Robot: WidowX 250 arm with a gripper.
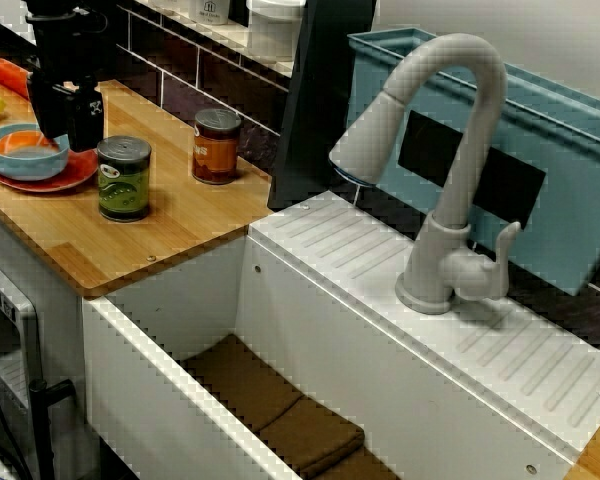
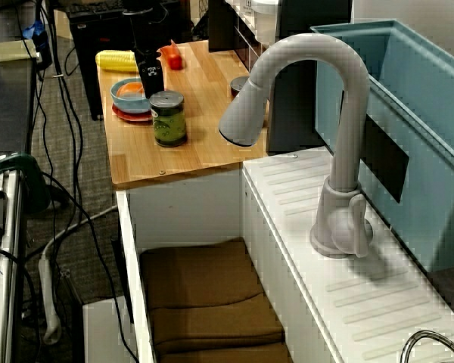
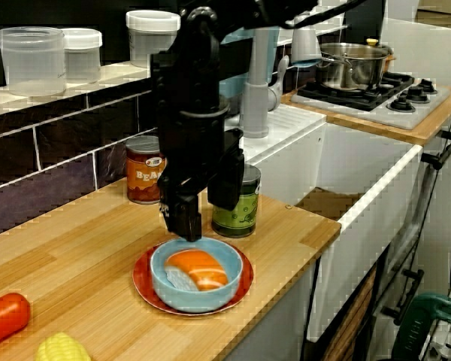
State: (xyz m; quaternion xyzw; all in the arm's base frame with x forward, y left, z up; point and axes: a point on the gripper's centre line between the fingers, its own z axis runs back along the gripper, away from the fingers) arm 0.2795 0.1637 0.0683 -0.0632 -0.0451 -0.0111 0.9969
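Kitchen surroundings frame a pale wooden desk point(image 3: 75, 248) that runs along a wall of dark tiles, with a white sink point(image 1: 160, 330) at its end. Over this desk hangs the black gripper point(image 3: 205, 219), pointing straight down with its jaws apart and nothing between them. Just beside the gripper sits a light blue round bowl point(image 3: 182, 295) holding an orange-and-white piece of toy food point(image 3: 199, 269); the bowl stands on a red flat plate point(image 3: 140, 284). In the view from the desk's end one fingertip point(image 3: 188, 233) comes down close to the bowl's rear rim, though whether it touches cannot be told. Just behind the gripper in that view stands a green-labelled tin can point(image 3: 242, 216), upright. Farther off, against the tiled wall, is a brown-red labelled tin can point(image 3: 141, 180), also upright. On the gripper's other side, near the desk's far end from the sink, lie an orange toy carrot point(image 3: 4, 320) and a yellow toy corn cob point(image 3: 60, 350), well apart from the bowl. Beyond the cans, a grey curved faucet point(image 1: 450, 170) rises behind the sink.
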